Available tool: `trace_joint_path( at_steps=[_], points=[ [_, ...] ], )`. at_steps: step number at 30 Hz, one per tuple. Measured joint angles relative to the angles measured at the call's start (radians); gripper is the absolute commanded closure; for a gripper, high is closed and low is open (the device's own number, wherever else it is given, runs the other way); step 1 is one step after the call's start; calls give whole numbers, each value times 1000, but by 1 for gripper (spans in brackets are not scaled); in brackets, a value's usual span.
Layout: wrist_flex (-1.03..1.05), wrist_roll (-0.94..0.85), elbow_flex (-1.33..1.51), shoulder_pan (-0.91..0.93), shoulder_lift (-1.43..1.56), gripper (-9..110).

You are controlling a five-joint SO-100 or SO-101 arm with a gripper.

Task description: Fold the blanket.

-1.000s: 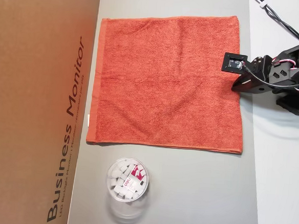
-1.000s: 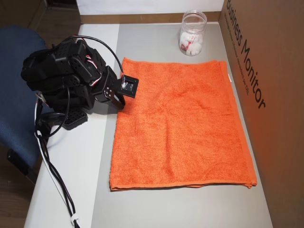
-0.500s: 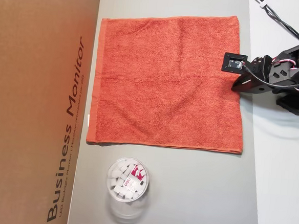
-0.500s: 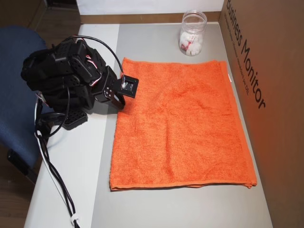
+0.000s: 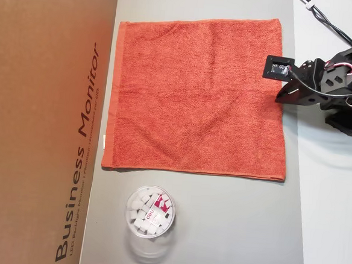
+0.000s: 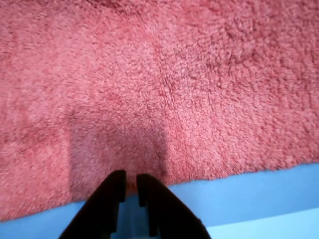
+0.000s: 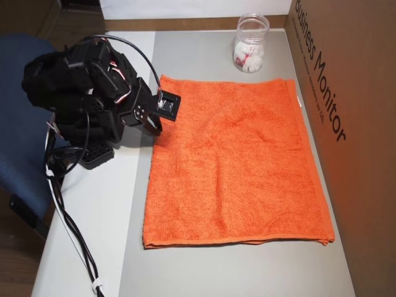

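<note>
The orange-red blanket point(image 5: 196, 97) lies flat on a grey mat point(image 5: 235, 233), as both overhead views show point(image 7: 235, 167). My gripper point(image 5: 280, 92) hovers at the middle of the blanket's right edge in one overhead view and at its left edge point(image 7: 157, 127) in the other. In the wrist view the two black fingers point(image 6: 130, 180) point at the blanket's terry edge point(image 6: 174, 74). They stand close together with only a thin slit between them and nothing held. Whether the tips touch the cloth cannot be told.
A clear round tub point(image 5: 149, 213) of white pieces stands on the mat beyond one blanket edge point(image 7: 250, 43). A tall brown cardboard box point(image 5: 43, 123) borders the side opposite the arm. The arm's base point(image 7: 80, 124), its cables point(image 7: 68, 229) and a blue chair point(image 7: 18, 167) lie beside the mat.
The wrist has lifted slightly. The blanket and tub have not moved.
</note>
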Motion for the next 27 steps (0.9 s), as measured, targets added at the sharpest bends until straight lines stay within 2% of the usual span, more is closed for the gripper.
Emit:
trace_joint_path(
  at_steps=[13,27],
  points=[
    [0,0,-275,2,-268,101],
    [0,3,-440,258,-368,101]
  ],
)
